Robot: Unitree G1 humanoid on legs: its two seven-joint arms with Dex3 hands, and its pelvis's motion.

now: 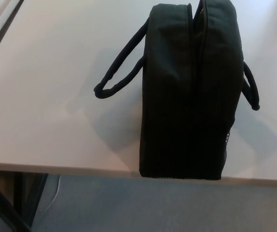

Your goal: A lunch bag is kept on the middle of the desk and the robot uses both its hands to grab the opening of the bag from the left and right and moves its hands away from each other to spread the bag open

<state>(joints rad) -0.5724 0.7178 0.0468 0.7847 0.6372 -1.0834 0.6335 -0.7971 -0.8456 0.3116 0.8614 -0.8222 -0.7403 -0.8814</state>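
On the pale desk (pixel 47 96), toward its near edge and right of centre, stands the black lunch bag (pixel 186 92); its near end slightly overhangs the edge; the fabric is dark and matte, with a zip seam (pixel 195 58) running along the top, parted only at the far end into a narrow slit; nothing of the inside shows; one looped handle (pixel 120 72) droops to the left, another handle (pixel 251 87) to the right; neither robot hand appears, so no fingers can be described or used as reference.
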